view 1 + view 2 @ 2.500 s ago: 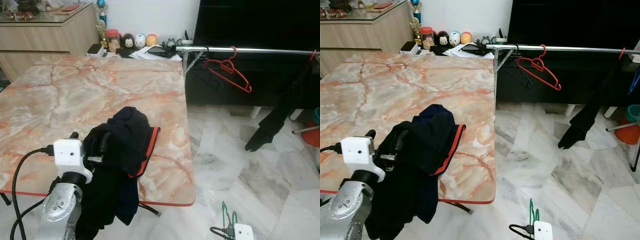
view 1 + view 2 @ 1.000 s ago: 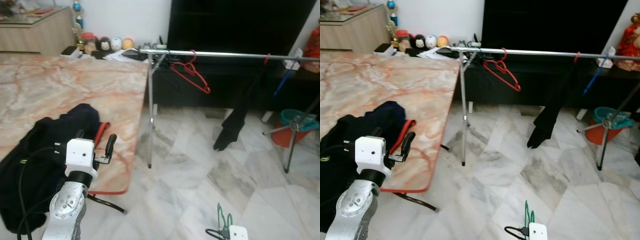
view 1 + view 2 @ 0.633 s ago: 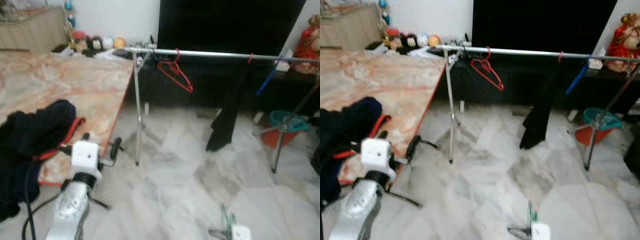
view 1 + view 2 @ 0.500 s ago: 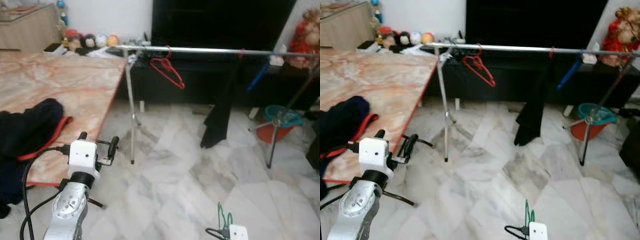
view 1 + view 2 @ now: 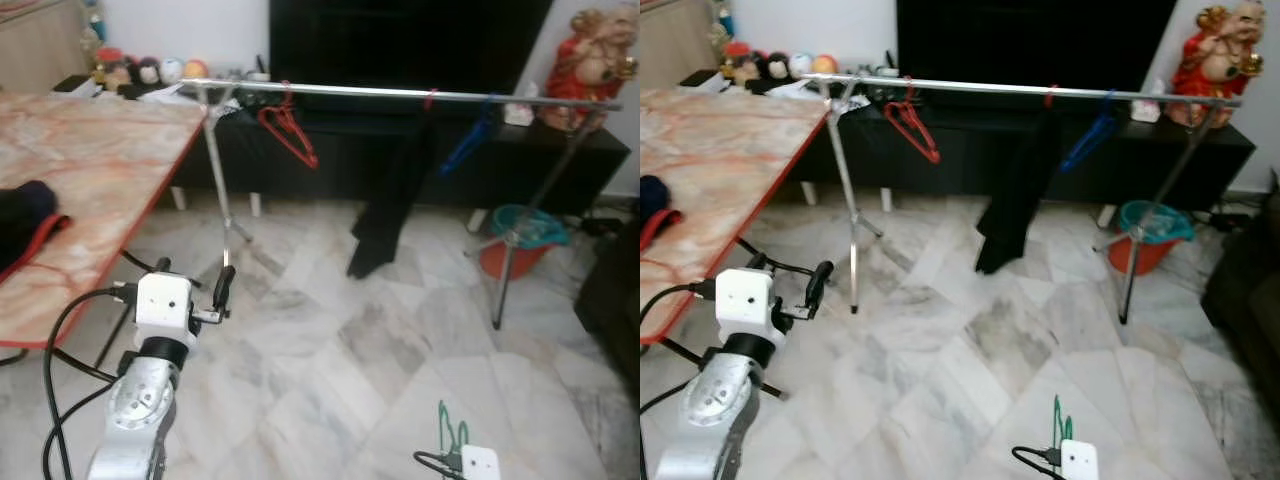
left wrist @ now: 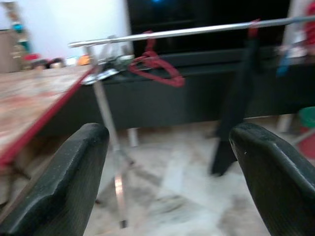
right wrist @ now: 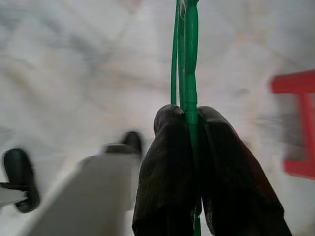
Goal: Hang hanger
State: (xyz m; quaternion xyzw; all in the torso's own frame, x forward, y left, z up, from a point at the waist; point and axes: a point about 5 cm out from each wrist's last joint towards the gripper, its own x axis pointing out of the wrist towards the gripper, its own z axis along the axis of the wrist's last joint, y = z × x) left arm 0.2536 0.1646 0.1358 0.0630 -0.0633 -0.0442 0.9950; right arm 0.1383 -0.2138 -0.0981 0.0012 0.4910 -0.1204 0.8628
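Right wrist view: right gripper [image 7: 189,123] pinches one green hanger [image 7: 189,59], low above floor | left gripper [image 5: 190,285] spread wide, holding nothing | rail [image 5: 400,93]: one red hanger [image 5: 285,128], one blue hanger [image 5: 470,145], one black garment [image 5: 385,205] | no readable writing

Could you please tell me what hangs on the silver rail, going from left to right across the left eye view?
Red wire hanger → black garment → blue hanger, all on the silver metal rail.

A home living room: marble floor [image 5: 400,340], clothes rail [image 5: 400,94], marble-topped table [image 5: 90,190].
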